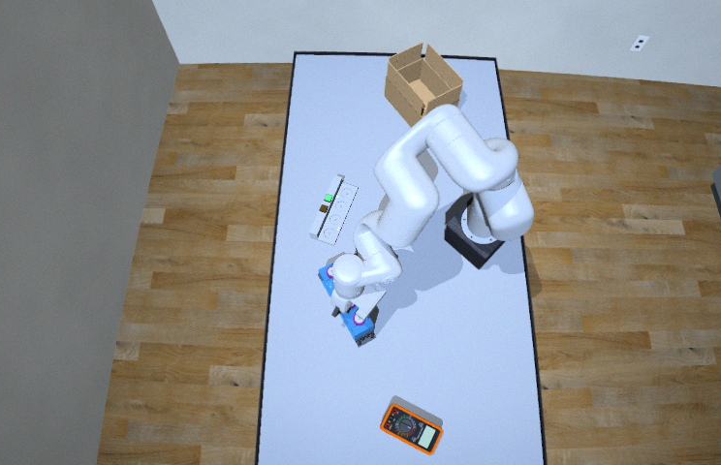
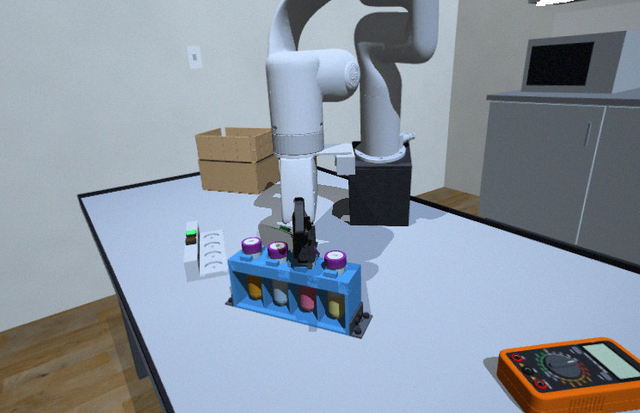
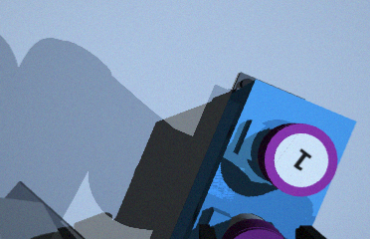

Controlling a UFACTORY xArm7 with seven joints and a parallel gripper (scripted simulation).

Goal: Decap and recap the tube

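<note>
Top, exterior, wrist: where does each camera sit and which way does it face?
Top: overhead, looking down at the table; the whole arm shows, covering the hand.
Exterior: beside the table, facing the blue rack with the arm behind it; arm and hand show.
Wrist: on the arm's end, looking down at cap 1; only dark fingertips show.
Shared: all three see the blue rack.
</note>
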